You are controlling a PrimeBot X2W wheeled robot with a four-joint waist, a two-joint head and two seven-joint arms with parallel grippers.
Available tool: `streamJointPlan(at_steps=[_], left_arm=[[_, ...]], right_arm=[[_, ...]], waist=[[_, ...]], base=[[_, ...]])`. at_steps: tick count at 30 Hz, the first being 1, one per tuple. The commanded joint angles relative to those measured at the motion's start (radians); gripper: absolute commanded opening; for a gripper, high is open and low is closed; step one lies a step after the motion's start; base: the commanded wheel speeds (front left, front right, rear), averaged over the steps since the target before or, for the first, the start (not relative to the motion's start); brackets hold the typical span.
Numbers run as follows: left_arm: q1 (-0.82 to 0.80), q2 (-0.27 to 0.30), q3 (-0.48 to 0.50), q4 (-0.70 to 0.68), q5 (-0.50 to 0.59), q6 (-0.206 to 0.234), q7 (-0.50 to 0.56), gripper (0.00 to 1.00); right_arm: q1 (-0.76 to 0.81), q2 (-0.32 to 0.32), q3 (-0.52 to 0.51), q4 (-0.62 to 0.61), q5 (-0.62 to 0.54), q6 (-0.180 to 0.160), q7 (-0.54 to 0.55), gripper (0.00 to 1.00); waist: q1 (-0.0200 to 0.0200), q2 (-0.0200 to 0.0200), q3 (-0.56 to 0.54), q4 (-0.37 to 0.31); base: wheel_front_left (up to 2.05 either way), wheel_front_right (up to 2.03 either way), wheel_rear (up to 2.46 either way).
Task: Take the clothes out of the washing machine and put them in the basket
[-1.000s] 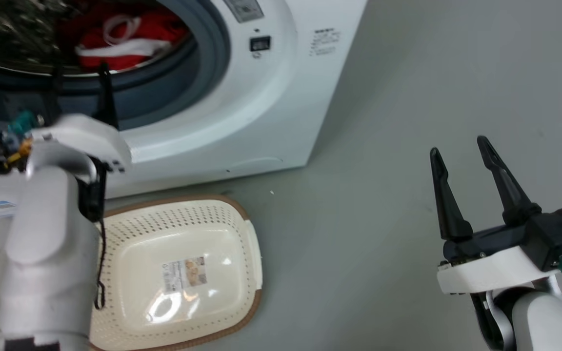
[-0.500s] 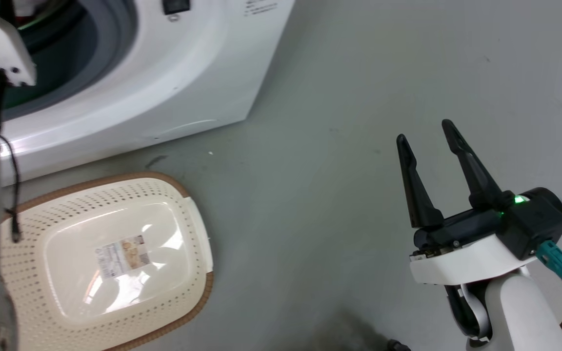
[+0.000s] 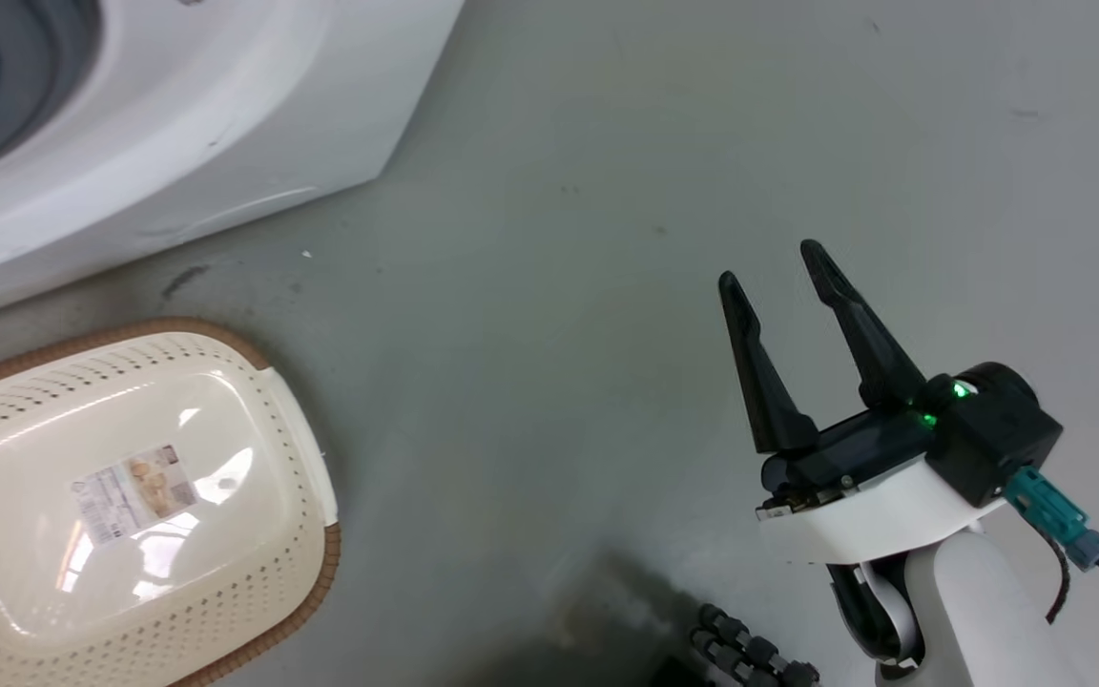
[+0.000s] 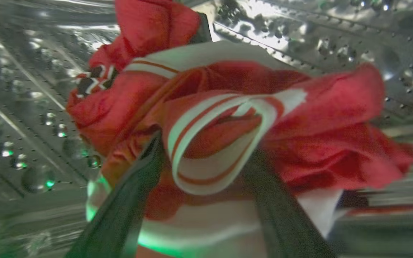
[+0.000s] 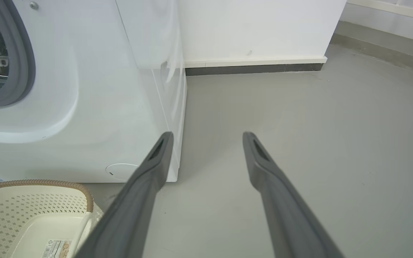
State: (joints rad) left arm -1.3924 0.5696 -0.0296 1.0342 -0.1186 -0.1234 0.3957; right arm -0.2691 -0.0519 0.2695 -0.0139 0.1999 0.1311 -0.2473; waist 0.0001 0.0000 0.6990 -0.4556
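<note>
Grey floor (image 3: 559, 143) beside the washing machine (image 3: 177, 124) shows your right gripper (image 3: 771, 262) spread wide. Inside its drum (image 4: 31, 53), blurred clothes (image 4: 317, 118) hide the fingertips of your left gripper (image 4: 205, 146), fingers parted. Before it, the basket (image 3: 144, 327) is cropped.

Basket (image 3: 297, 553) glossy plastic; clothes (image 4: 335, 143) soft cloth; washing machine (image 3: 225, 95) gloss-white, its drum (image 4: 20, 107) shiny dimpled steel.
</note>
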Motion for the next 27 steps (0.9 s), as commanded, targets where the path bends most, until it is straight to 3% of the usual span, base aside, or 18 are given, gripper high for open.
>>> streamJointPlan(at_steps=[1,7,8,9,18,27], left_arm=[[-0.016,0.008,-0.005,0.002,-0.001,-0.004,0.025,1.00],[-0.061,0.044,-0.018,-0.018,-0.010,-0.002,0.216,0.97],[-0.059,0.048,-0.019,-0.023,-0.012,-0.001,0.237,0.41],[-0.055,0.051,-0.016,-0.029,-0.018,0.000,0.256,0.00],[0.037,0.045,0.000,-0.163,-0.047,0.040,0.283,0.00],[0.198,0.012,0.030,-0.319,-0.070,0.102,0.061,0.00]], right_arm=[[-0.020,0.003,0.002,0.003,0.002,-0.001,-0.008,1.00],[-0.028,0.003,0.025,0.012,0.024,-0.001,-0.014,1.00],[-0.031,0.003,0.028,0.013,0.026,-0.001,-0.015,1.00],[-0.032,0.003,0.031,0.015,0.032,-0.001,-0.016,1.00],[-0.046,0.003,0.024,0.031,0.020,-0.001,-0.019,1.00],[-0.026,0.003,0.007,0.038,0.000,-0.001,-0.018,1.00]], waist=[[-0.0001,0.0000,0.019,-0.016],[-0.0001,0.0000,0.043,-0.033],[-0.0001,0.0000,0.045,-0.034],[-0.0001,0.0000,0.046,-0.035],[-0.0001,0.0000,0.030,-0.026],[-0.0001,0.0000,-0.056,-0.001]], base=[[0.00,0.00,0.00],[0.00,0.00,0.00],[0.00,0.00,0.00],[0.00,0.00,0.00],[0.00,0.00,0.00],[0.00,0.00,0.00]])
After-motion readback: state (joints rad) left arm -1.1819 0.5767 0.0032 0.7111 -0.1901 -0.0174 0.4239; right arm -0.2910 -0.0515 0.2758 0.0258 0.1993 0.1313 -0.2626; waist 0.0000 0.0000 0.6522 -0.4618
